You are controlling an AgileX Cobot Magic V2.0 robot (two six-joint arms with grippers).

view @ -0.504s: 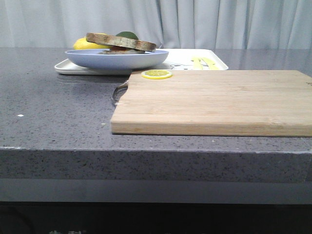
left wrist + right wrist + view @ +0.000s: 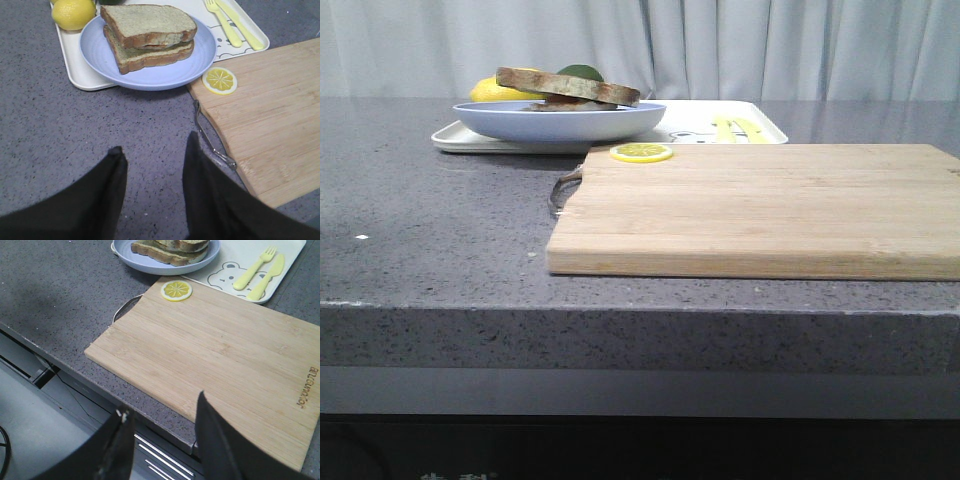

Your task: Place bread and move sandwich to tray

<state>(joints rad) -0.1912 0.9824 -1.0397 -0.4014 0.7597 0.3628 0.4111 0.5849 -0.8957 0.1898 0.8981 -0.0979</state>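
Sandwich [image 2: 148, 37]: on blue plate [image 2: 150, 77] on tray [image 2: 80, 75], far-left tabletop; stacked slices plain only in wrist view.
Left fingers [image 2: 117, 172]: spread, empty.
Right fingers [image 2: 125, 432]: spread, empty, unseen from front.

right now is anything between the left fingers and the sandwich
Nothing visible. Only bare countertop lies between the open left gripper and the sandwich, which sits on the blue plate on the tray.

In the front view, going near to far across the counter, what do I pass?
Wooden cutting board → lemon slice at its far edge → light-blue plate holding the sandwich, sitting on the tray → whole lemon behind the plate.
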